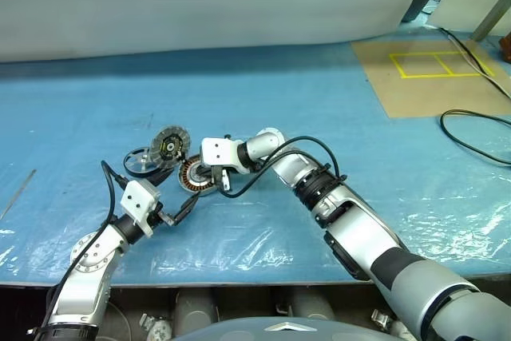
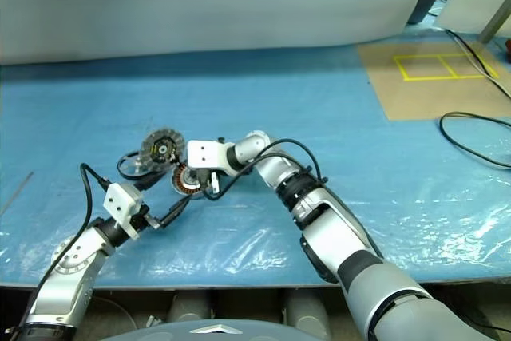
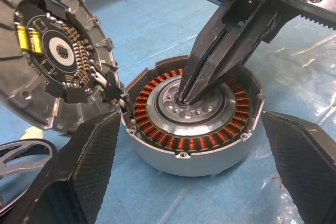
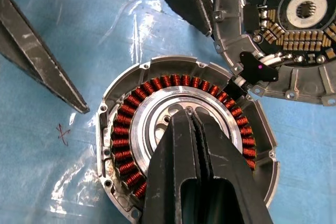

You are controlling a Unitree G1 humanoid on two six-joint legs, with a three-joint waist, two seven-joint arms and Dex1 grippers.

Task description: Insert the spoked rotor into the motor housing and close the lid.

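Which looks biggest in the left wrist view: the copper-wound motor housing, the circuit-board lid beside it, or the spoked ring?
1. Motor housing, largest.
2. Lid, close behind, but cut off at the edge and tilted, so unsure.
3. Spoked rotor, smallest as seen, mostly cut off.

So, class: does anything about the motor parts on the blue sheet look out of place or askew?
Yes: the lid leans tilted against the motor housing rather than closing it, circuit board exposed.

bright, even light — plastic glare
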